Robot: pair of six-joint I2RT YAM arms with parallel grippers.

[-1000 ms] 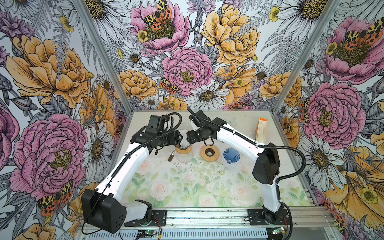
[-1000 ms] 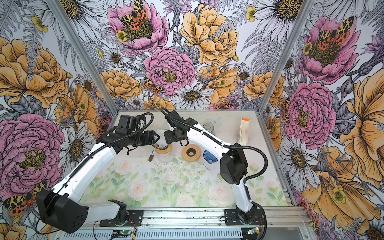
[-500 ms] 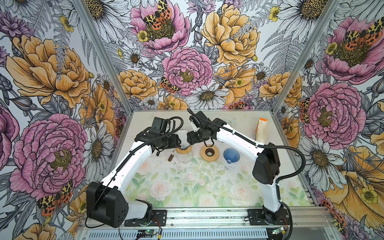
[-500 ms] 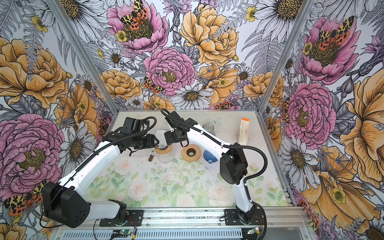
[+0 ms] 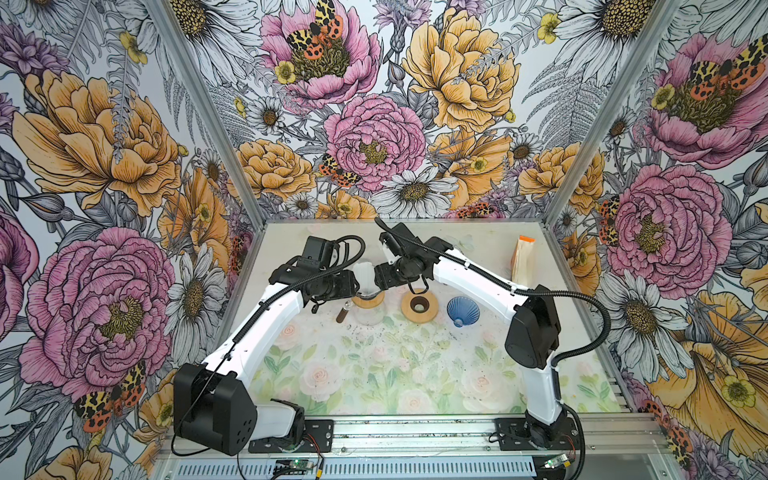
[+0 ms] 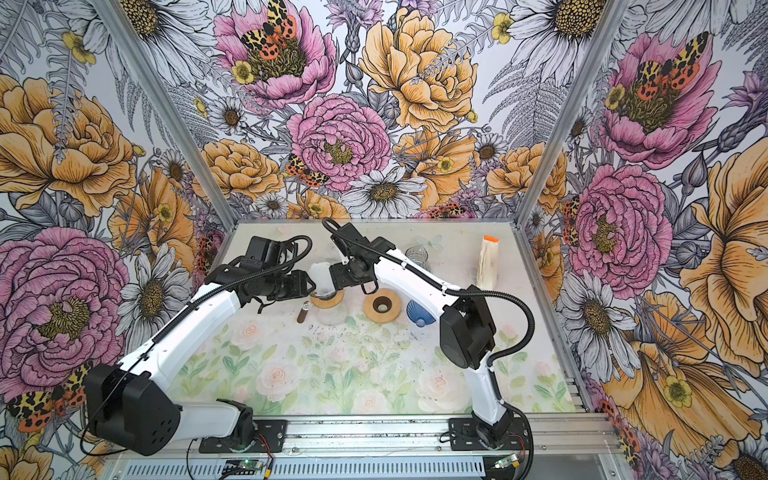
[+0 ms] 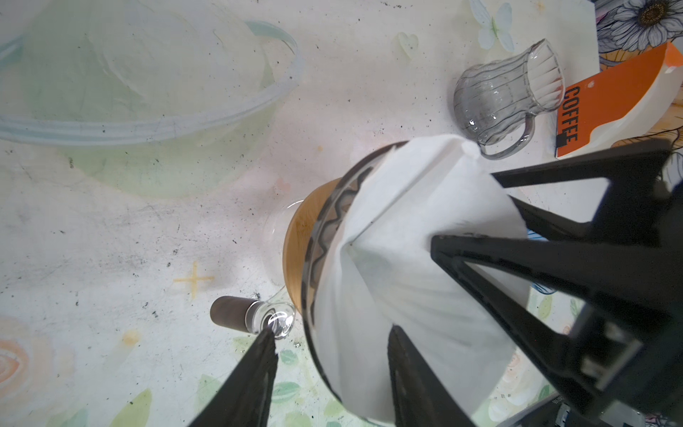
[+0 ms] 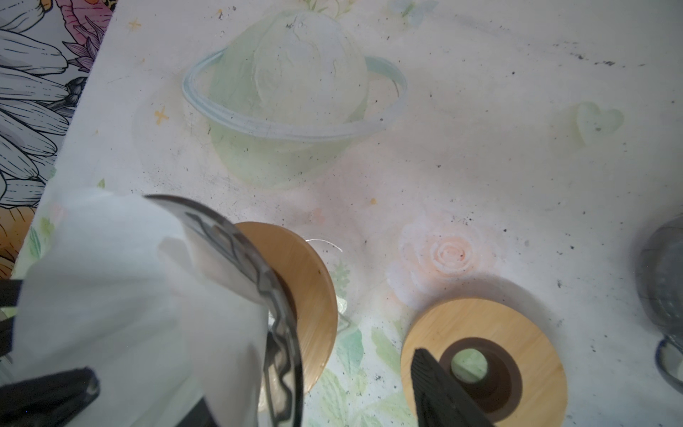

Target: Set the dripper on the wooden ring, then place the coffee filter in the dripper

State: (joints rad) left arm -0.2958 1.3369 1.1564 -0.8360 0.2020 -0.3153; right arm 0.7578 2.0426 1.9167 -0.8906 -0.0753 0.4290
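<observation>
My two grippers meet over the glass dripper, perched on its wooden collar above a clear server toward the back of the table. The white paper coffee filter stands opened inside the cone, its upper edge riding above the glass rim. My left gripper straddles one side of the wall, jaws apart, one finger inside the paper and one outside the glass. My right gripper stands wide open across the opposite side; whether its inner finger presses the paper I cannot quite tell through the blur. The filter is feather-light, limp and quick to crease or tear, so I judge the free top edge the place to pinch, gently. The glass beneath is slick and breakable.
</observation>
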